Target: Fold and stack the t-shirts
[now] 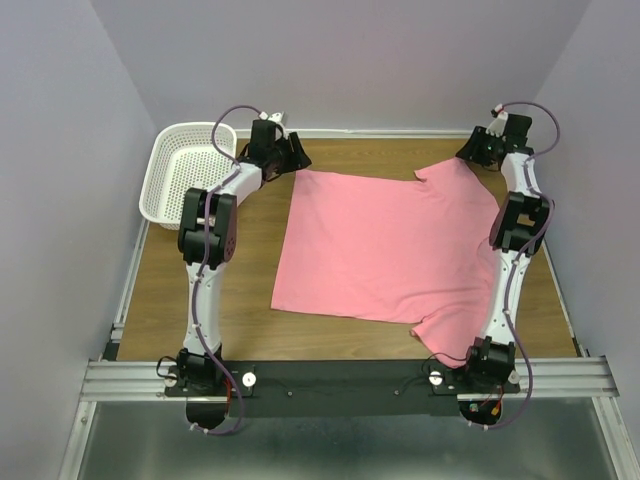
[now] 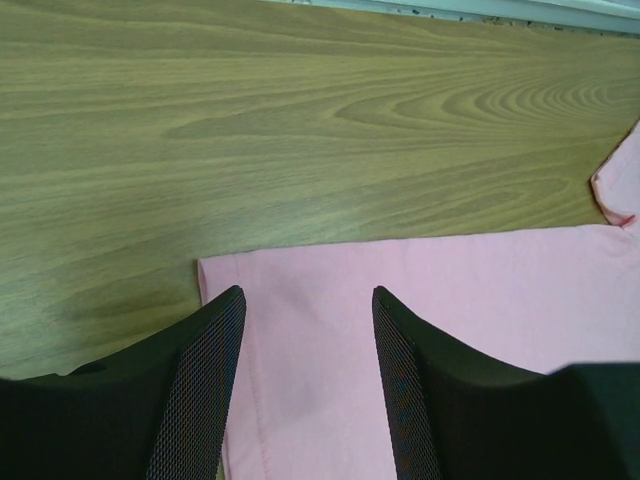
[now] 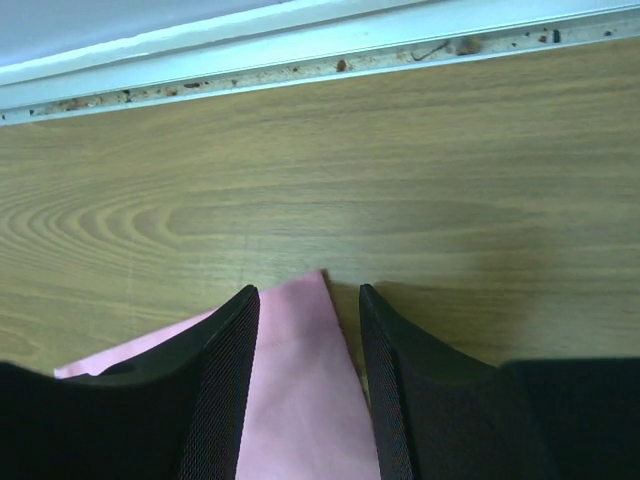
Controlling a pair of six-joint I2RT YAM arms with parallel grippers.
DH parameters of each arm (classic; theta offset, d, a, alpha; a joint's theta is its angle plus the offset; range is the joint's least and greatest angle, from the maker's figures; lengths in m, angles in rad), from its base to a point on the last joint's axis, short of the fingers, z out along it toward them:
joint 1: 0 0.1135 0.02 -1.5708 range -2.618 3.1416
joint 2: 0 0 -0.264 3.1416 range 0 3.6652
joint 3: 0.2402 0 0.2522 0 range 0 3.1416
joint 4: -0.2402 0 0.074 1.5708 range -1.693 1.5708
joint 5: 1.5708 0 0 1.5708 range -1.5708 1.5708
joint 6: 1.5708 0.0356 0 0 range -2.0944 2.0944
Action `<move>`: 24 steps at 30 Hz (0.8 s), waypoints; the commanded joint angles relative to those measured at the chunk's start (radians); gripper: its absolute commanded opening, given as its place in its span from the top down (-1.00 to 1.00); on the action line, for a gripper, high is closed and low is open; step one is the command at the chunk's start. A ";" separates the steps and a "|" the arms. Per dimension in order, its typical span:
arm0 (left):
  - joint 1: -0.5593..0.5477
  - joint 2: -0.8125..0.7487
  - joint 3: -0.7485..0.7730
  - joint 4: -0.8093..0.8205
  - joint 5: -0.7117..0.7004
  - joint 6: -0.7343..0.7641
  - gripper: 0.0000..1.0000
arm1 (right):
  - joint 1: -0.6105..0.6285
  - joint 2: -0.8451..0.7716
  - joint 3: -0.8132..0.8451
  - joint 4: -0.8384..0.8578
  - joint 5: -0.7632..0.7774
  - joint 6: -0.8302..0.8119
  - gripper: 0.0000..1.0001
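T-shirt [image 1: 385, 245], salmon-pink, flat on worktop [image 1: 240, 300]; left hand [image 2: 307, 300] and right hand [image 3: 308, 295] both parted, astride its far corners.

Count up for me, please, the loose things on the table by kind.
T-shirt: 1
Basket: 1
Total: 2
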 commanded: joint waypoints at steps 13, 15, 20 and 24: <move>0.021 -0.031 -0.040 -0.005 0.036 -0.002 -0.24 | 0.031 -0.023 -0.073 0.009 0.064 0.006 0.23; 0.021 -0.030 -0.036 -0.010 0.032 -0.001 -0.24 | 0.031 -0.023 -0.070 0.006 0.073 0.001 0.24; 0.027 -0.022 -0.015 -0.030 0.012 -0.001 -0.25 | 0.031 -0.009 -0.045 -0.005 0.096 -0.005 0.36; 0.027 0.015 0.056 -0.114 -0.034 -0.015 -0.25 | 0.031 -0.003 -0.044 -0.007 0.095 -0.004 0.55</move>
